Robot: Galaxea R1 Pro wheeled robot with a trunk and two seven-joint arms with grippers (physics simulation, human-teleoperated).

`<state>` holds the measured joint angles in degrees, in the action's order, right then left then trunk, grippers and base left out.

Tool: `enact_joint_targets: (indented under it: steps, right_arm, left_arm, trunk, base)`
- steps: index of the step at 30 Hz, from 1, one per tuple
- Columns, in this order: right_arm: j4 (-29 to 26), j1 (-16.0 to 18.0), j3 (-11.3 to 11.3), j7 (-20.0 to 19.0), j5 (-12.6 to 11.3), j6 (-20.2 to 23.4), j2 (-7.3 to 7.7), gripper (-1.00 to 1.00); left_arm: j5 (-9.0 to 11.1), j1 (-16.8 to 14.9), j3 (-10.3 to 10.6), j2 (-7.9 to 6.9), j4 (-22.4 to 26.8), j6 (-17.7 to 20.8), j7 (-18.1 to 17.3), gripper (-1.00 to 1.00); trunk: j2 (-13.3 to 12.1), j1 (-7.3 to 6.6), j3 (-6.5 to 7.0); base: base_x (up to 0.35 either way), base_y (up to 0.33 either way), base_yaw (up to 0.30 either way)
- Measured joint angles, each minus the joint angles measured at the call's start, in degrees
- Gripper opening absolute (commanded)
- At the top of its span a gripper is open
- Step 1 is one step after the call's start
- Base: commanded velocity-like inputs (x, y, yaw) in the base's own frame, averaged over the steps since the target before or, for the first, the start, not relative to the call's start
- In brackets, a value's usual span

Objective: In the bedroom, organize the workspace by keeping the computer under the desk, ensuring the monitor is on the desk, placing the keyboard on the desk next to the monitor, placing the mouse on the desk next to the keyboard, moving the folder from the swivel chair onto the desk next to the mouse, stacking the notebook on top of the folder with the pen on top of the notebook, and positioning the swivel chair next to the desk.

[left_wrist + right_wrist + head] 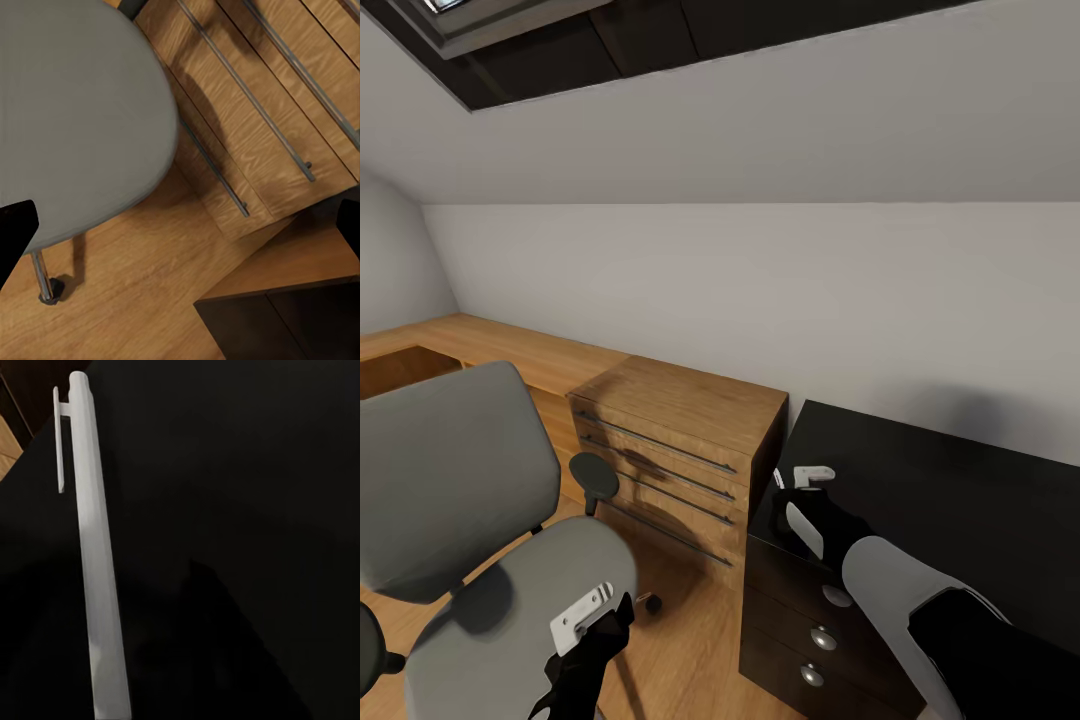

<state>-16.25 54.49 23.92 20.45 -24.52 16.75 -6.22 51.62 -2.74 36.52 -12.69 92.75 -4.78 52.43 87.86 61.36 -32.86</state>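
Right claw [807, 487] sits over the front left corner of the black counter [960, 500], closed on a white pen [94, 570]. In the right wrist view the pen runs long and slim, clip at its far end, against the dark counter top. Whether the pen's tip touches that top, cannot tell.

Left claw [595, 610] hangs low over the front edge of the grey chair [450, 490] seat. In the left wrist view its two dark fingertips [15, 229] stand wide apart at the frame's edges, nothing between them; below lie the chair seat, one chair leg with a caster, and wood floor [135, 300].

Chair stands just left of a wooden drawer unit [675, 450] with long bar handles. Drawer unit stands between the chair and the black counter, close against the counter's left side. Black counter front carries drawers with round knobs [822, 637]. Behind the chair a light wood counter [470, 345] runs along the white wall [760, 290].
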Motion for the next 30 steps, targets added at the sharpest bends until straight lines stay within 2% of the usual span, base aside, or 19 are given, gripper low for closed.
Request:
enact_joint_targets:
  steps: [8,14,30]
  right_arm:
    - [-0.42,-0.01,-0.07,-0.08,-0.22,1.12,-0.06,-1.0]
    - [-1.38,0.0,-1.56,-0.11,-0.05,3.84,-0.07,-1.0]
    - [-1.84,-0.01,-1.77,-0.17,-0.3,5.06,-0.15,-1.0]
  left_arm:
    - [0.0,0.0,0.0,0.0,0.0,0.0,0.0,1.0]
    - [0.0,0.0,0.0,0.0,0.0,0.0,0.0,1.0]
    - [0.0,0.0,0.0,0.0,0.0,0.0,0.0,1.0]
  trunk:
    - [0.0,0.0,0.0]
    - [0.0,0.0,0.0]
    - [0.0,0.0,0.0]
  base:
    - [0.0,0.0,0.0]
    - [0.0,0.0,0.0]
    - [0.0,0.0,0.0]
